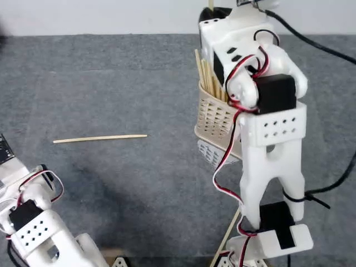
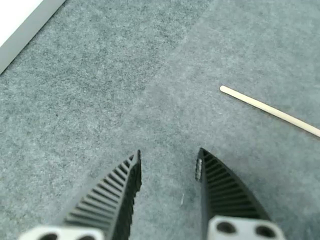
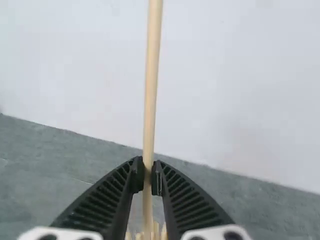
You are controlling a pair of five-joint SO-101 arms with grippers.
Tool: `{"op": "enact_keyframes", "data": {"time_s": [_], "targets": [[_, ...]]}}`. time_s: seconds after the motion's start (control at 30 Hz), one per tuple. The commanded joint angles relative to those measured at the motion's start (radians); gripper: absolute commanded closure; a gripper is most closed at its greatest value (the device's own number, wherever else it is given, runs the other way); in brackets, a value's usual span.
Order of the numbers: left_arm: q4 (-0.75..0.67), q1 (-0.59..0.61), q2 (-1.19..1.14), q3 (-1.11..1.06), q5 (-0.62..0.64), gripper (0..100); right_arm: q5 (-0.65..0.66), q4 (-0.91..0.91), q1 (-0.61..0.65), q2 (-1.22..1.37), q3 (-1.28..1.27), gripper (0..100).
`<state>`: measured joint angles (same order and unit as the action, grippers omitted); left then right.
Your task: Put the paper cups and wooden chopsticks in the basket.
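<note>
Chopstick [image 3: 151,75], pale slender wood, pinched between right jaws, left jaws spread apart

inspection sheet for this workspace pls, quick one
surface: grey carpet-like mat, flat.
job's things: basket standing upright with chopsticks in it; loose chopstick flat on the mat; second chopstick lying by an arm's base.
clutter: nothing seen.
grippers: left gripper open, low over bare mat; right gripper shut on held chopstick, upright.
cables: red, black and white wires along the arm by the basket; black cable trailing off right.
surroundings: white wall behind.
</note>
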<state>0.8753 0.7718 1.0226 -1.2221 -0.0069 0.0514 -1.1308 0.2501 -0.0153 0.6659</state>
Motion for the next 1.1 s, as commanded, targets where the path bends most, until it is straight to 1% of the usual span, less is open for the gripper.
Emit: {"op": "enact_keyframes", "data": {"time_s": [0.0,0.13,0.27,0.33,0.43,0.5,0.53,0.63,0.7,0.87,0.9,1.0,1.07], "targets": [[-0.003,-0.008,0.02,0.008,-0.011,82,-0.006,0.127,-0.05,-0.027,-0.124,99.1],[0.0,-0.008,0.02,0.008,-0.012,82,-0.005,0.292,-0.09,-0.076,-0.339,99.1],[-0.002,-0.008,0.02,0.008,-0.012,82,-0.002,0.433,-0.094,-0.179,-0.568,99.1],[-0.002,-0.008,0.02,0.008,-0.012,82,0.02,0.506,-0.094,-0.228,-0.687,99.1],[0.0,-0.008,0.02,0.008,-0.012,82,0.038,0.65,-0.094,-0.283,-0.882,99.0],[0.002,-0.008,0.02,0.008,-0.012,82,0.04,0.733,-0.094,-0.314,-0.98,98.0],[0.003,-0.008,0.02,0.008,-0.012,82,0.04,0.753,-0.094,-0.328,-1.016,96.0],[0.003,-0.008,0.02,0.008,-0.012,82,0.035,0.699,-0.088,-0.364,-1.039,85.3],[0.003,-0.008,0.02,0.008,-0.012,82,0.034,0.65,-0.087,-0.395,-1.03,83.3],[0.002,-0.02,0.02,0.019,-0.014,82,0.034,0.498,-0.059,-0.532,-1.007,89.3],[0.005,-0.037,0.02,0.03,-0.021,82,0.034,0.455,-0.05,-0.568,-1.007,91.0],[0.021,-0.11,0.017,0.048,-0.103,82,0.034,0.315,-0.03,-0.67,-1.011,98.5],[0.057,-0.173,0.015,0.068,-0.138,82,0.034,0.197,-0.013,-0.722,-1.016,98.6]]}}
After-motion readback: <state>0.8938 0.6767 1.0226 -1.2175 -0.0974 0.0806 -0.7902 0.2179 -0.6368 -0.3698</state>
